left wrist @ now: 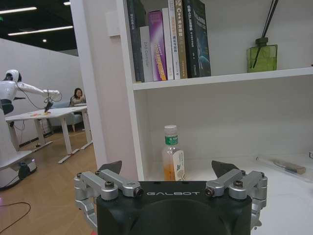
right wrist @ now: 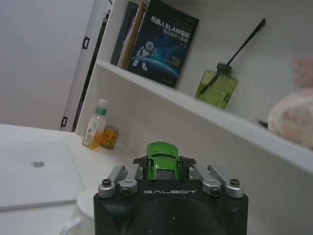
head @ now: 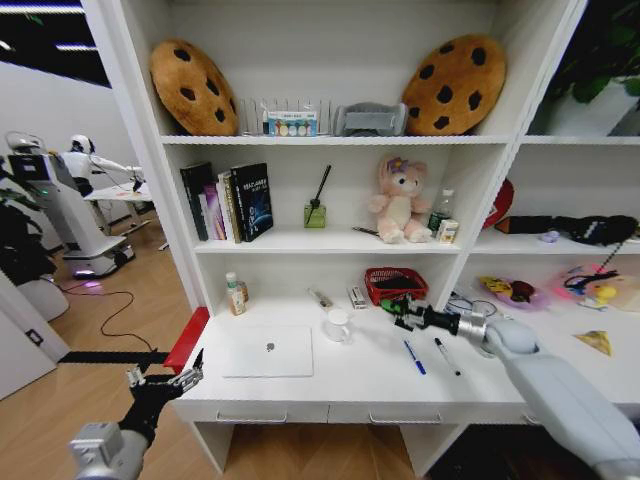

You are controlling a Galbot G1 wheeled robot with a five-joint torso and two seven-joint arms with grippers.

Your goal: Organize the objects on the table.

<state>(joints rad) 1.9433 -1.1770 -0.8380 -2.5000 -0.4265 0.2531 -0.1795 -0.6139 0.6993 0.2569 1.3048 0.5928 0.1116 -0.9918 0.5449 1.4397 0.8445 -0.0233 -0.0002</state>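
Note:
My right gripper (head: 402,314) hovers over the white table (head: 370,385), just right of the white mug, shut on the tiny green toy car (right wrist: 164,159); the car (head: 389,306) pokes out past its fingertips. A slim silver laptop (head: 267,351) lies closed at the table's left; it also lies left of the car in the right wrist view (right wrist: 34,172). A blue pen (head: 414,357) and a black pen (head: 447,356) lie side by side under my right forearm. My left gripper (head: 165,380) hangs open and empty off the table's front left corner, its fingers (left wrist: 113,167) spread wide.
A white mug (head: 338,325) stands mid-table, with a red mesh basket (head: 396,285) behind my right gripper. A small bottle (head: 234,295) stands at the back left, also in the left wrist view (left wrist: 173,159). Shelves with books (head: 232,200) and a plush toy (head: 402,200) rise above.

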